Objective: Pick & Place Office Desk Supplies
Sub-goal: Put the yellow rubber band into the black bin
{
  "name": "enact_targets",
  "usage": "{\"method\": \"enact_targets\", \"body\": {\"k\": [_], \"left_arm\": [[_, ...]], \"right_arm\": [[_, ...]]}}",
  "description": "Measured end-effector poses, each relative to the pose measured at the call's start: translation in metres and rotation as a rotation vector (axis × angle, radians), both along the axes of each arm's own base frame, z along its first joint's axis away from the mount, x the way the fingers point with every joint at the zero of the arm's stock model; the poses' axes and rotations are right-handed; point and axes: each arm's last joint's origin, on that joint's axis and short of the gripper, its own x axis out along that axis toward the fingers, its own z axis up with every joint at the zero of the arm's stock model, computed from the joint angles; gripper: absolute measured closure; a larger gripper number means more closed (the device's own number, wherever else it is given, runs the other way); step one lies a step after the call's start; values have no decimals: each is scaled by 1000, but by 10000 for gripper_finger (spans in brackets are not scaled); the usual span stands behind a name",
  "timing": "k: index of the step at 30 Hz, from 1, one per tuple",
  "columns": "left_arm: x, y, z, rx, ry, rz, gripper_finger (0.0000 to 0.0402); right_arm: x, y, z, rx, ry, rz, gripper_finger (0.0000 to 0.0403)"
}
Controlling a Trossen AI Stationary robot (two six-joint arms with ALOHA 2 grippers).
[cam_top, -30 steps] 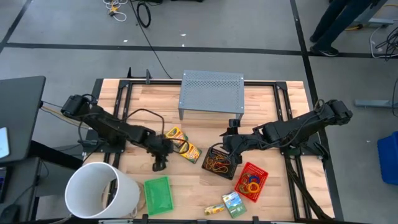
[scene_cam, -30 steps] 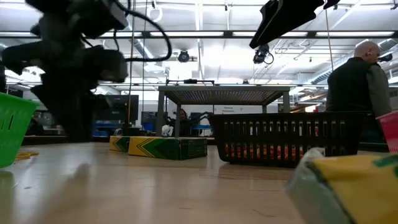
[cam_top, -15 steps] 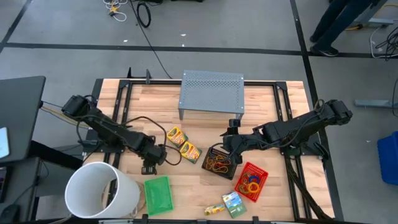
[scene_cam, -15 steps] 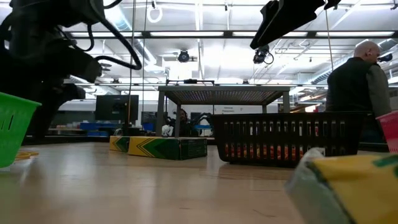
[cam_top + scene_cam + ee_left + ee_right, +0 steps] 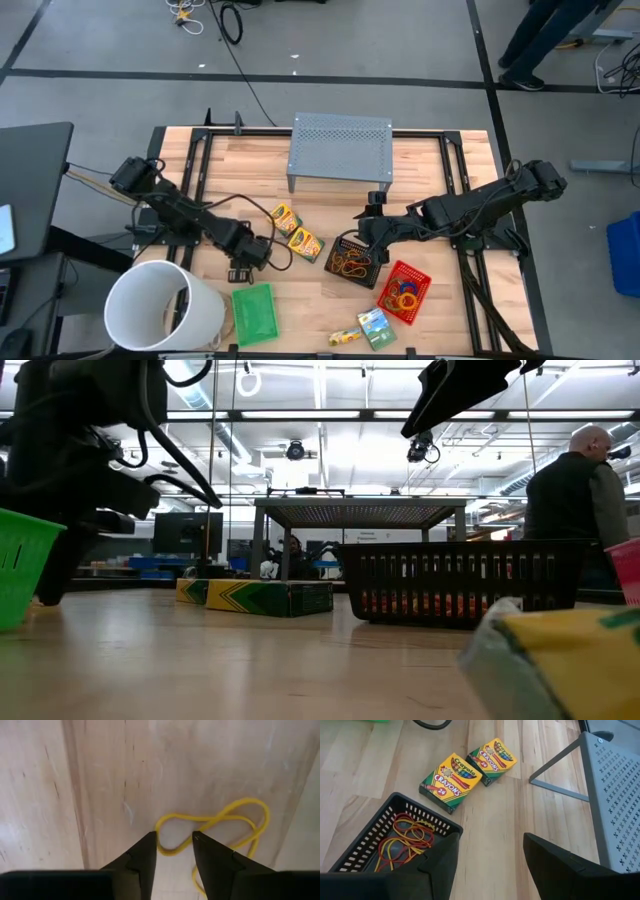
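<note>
Left end effector [image 5: 172, 847] is down low over the bench [image 5: 330, 300], near its front-left corner beside the green tray [image 5: 254, 311], fingers part-way open and nothing between them, straddling a loop of a yellow rubber band [image 5: 215, 822] lying flat on the wood. That band looks feather-light, thin and floppy, so it will sag and twist once lifted, and pressed flat like this it may slide away from the fingertips. Best bet, I'd say, is to pinch the strand right at the loop's bend, where it sits between the tips. Over on the right, the right end effector [image 5: 490, 852] hangs part-way open and empty above the black tray [image 5: 385, 835] of bands, near the bench's middle, with two crayon boxes [image 5: 451, 779] just beyond.
</note>
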Motion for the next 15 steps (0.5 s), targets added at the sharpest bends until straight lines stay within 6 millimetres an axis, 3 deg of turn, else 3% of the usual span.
{"method": "enact_targets", "body": {"k": [6,15], "left_arm": [[2,1,-1,46,-31,-2,384],[14,-2,14,171,-95,8,398]], "right_arm": [[0,0,0,0,0,0,172],[0,0,0,0,0,-1,172]]}}
